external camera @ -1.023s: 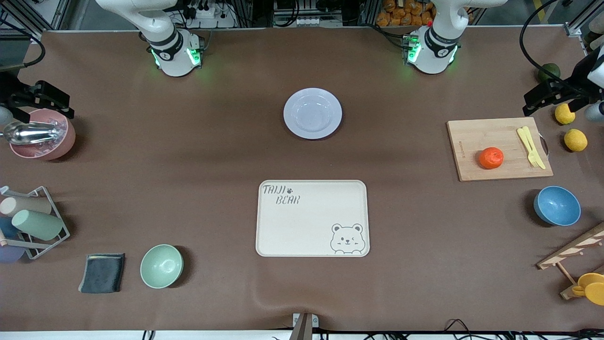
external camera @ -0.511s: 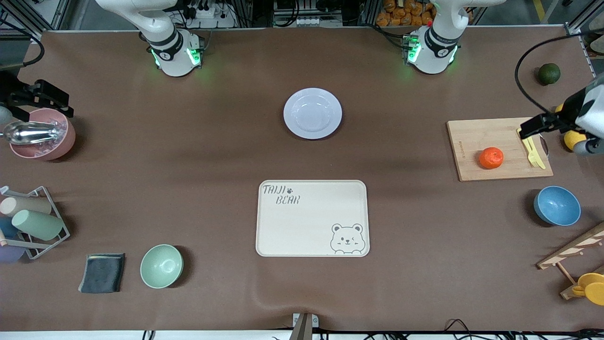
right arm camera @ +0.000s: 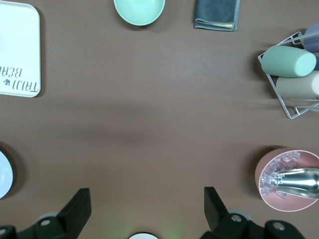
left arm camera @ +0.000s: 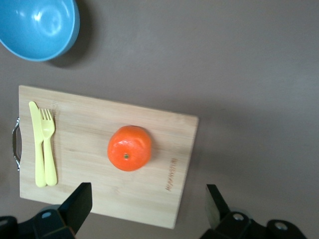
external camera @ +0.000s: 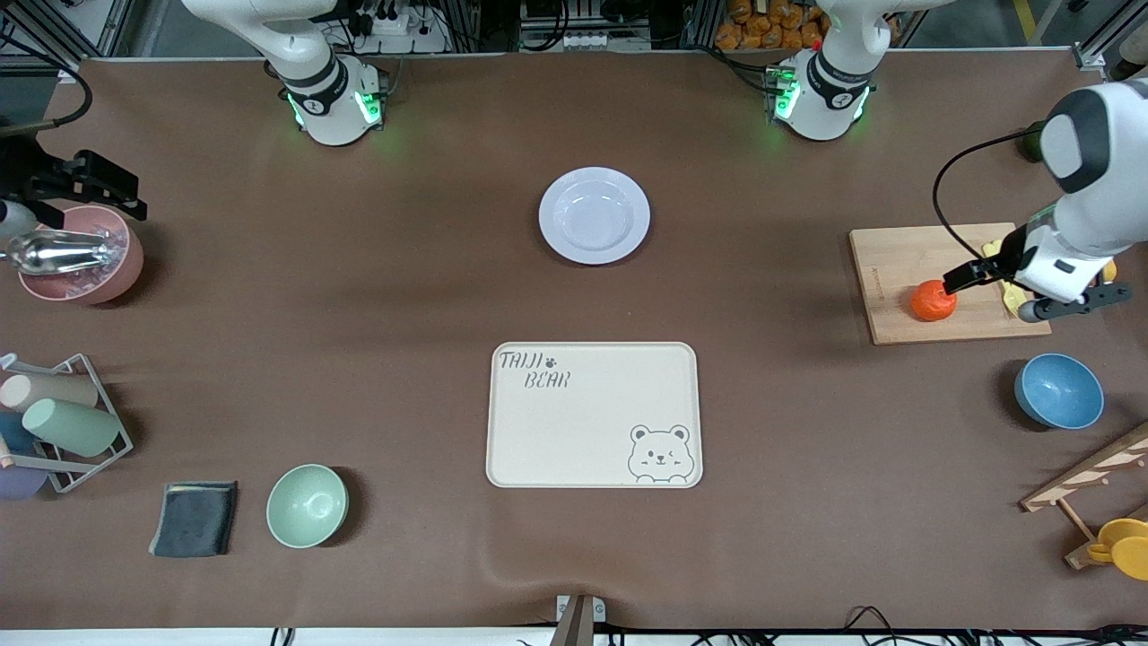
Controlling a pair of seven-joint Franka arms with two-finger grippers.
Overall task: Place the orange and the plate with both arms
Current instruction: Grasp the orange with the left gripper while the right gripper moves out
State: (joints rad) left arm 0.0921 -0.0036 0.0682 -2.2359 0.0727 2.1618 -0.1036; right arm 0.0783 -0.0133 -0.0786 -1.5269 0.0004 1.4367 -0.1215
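We have the left gripper (left arm camera: 144, 206) over the cutting board (external camera: 897, 260), fingers spread, lining up on the orange (left arm camera: 129, 148) resting there. Next we lower and straddle it. The right gripper (right arm camera: 144, 209) waits with fingers spread near the pink bowl (external camera: 85, 269); the plate (external camera: 594, 215) sits mid-bench.

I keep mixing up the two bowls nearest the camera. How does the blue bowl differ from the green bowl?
The blue bowl is bright blue; the green bowl is pale green. The blue bowl sits toward the left arm's end of the table, near the cutting board; the green bowl sits toward the right arm's end, beside a dark cloth. The green bowl lies nearer the front camera. Both are round, upright and look empty.
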